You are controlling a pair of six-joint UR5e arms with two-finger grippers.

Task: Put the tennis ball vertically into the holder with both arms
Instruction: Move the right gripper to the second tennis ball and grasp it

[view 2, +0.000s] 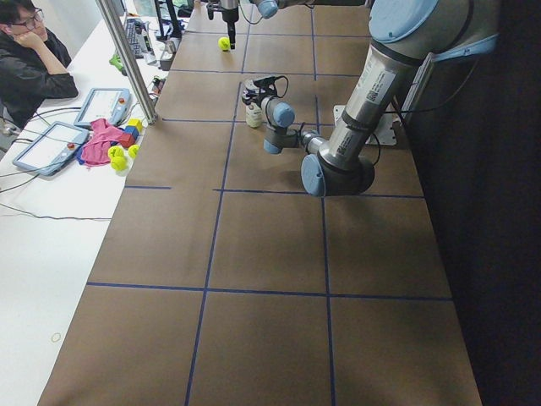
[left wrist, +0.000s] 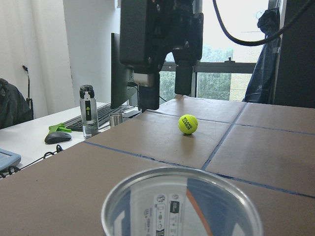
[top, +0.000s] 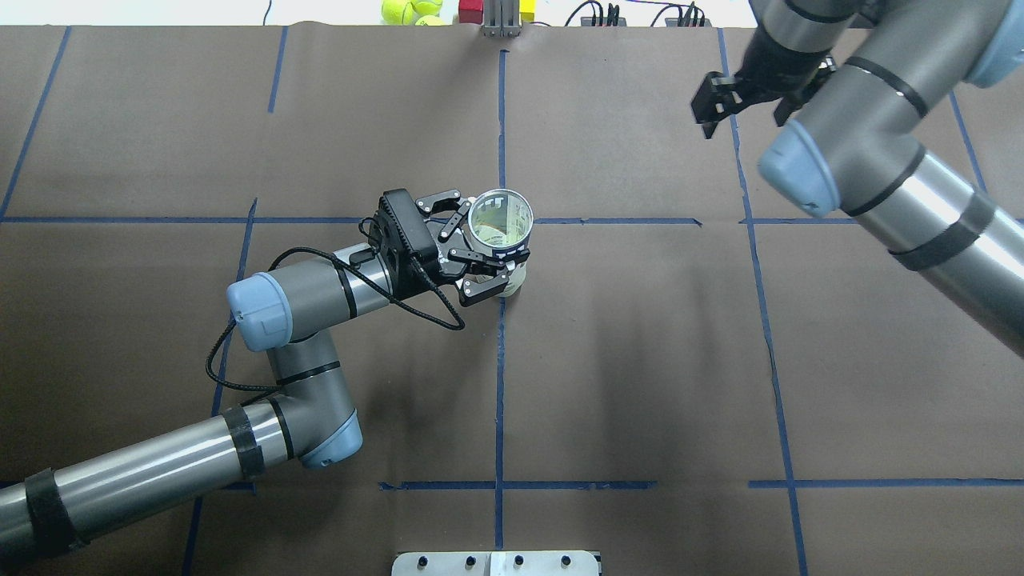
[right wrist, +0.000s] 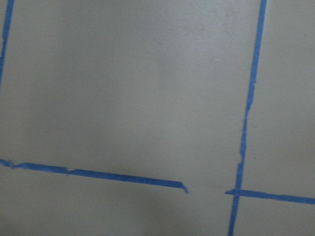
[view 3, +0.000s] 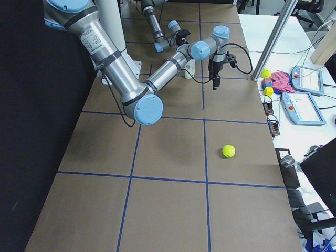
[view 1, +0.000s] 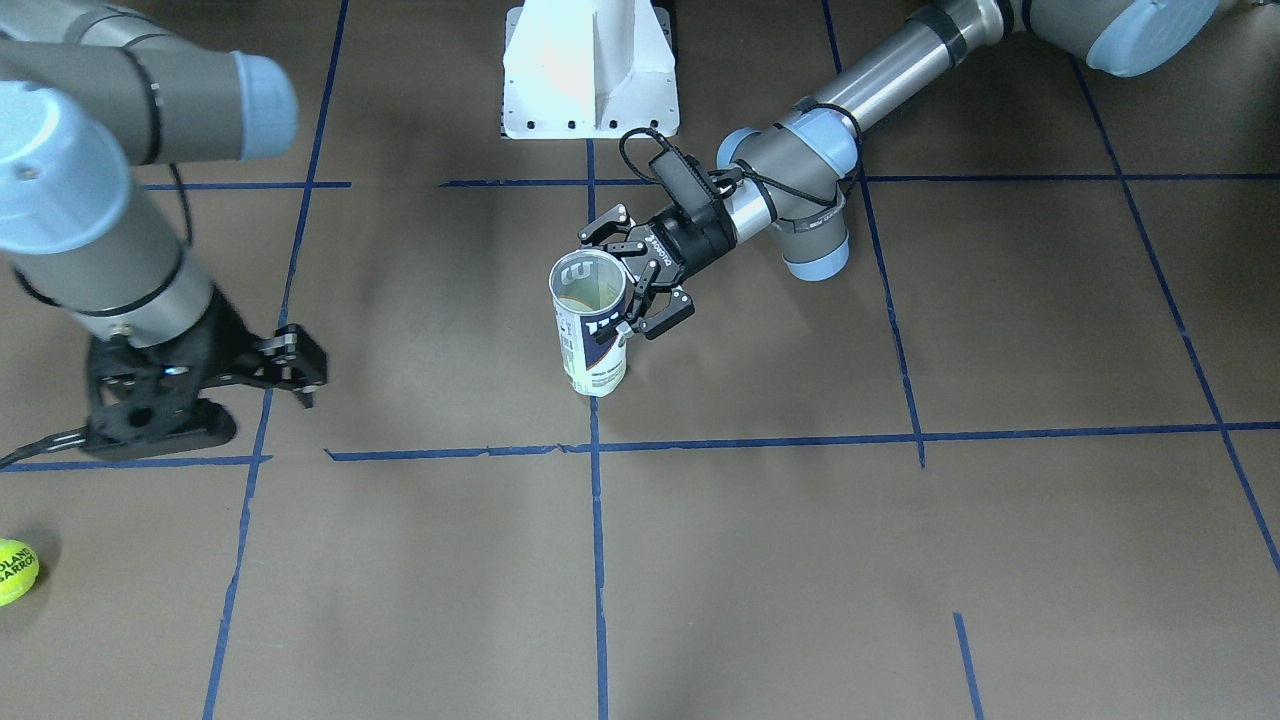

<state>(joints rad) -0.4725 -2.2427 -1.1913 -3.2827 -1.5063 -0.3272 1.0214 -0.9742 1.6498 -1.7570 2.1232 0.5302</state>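
Note:
The holder, a clear tube with a white and navy label, stands upright with its mouth open near the table's middle. My left gripper reaches in sideways and is shut on the holder, one finger on each side; the left wrist view shows the holder's rim. A yellow tennis ball lies on the table far off on my right, also seen past the rim. My right gripper hangs open and empty above the table between holder and ball. The right wrist view shows only the table.
The white pedestal base stands behind the holder. Spare tennis balls and coloured blocks lie past the far edge. A person sits at the side table with tablets. Blue tape lines cross the brown surface.

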